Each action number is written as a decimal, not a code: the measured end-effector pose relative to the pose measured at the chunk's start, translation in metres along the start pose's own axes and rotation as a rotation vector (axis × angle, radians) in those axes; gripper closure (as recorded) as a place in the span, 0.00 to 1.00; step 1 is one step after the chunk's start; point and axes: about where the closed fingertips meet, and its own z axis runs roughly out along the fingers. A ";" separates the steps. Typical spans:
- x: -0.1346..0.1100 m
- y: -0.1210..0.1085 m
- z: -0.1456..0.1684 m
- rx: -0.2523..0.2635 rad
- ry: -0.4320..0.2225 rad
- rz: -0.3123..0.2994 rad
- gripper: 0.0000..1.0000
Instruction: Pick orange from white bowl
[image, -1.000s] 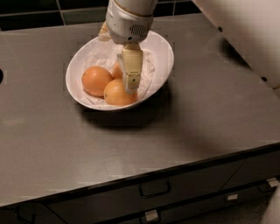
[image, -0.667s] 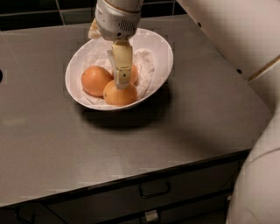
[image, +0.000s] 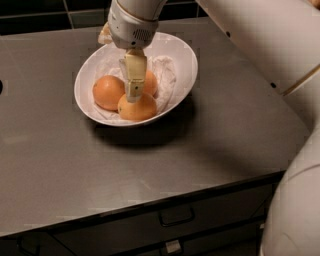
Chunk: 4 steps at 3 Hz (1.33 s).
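The bowl sits in the upper centre of the frame, on the dark table, tipped a little toward the camera. It is lined with crumpled paper, which probably stops the fruit rolling against the glossy wall. Three oranges lie bunched in its lower left part, touching one another. The front orange rests against the near rim, the left one beside it, and the rear one is partly hidden.

The end effector hangs from the arm, which enters from the upper right. It slants steeply down into the bowl, its tip at the top of the front orange, in the notch where that fruit meets the rear one. A steep approach makes sense here, since the bowl's walls and the neighbouring fruit leave no room to come in from the side. From this angle its broad pale fingers show plainly, and it is wide open and not closed on anything.

The front orange looks like the target, and nothing has been lifted yet: all three fruits lie in the bowl. The crowding is the main risk, as a grasp could catch the rear orange or nudge the left one. Below the table edge, a drawer handle shows at the bottom centre.
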 end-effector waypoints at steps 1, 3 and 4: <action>-0.004 -0.006 0.011 -0.007 -0.009 0.005 0.00; -0.005 -0.004 0.026 0.080 -0.084 0.110 0.00; 0.002 0.005 0.018 0.173 -0.066 0.213 0.00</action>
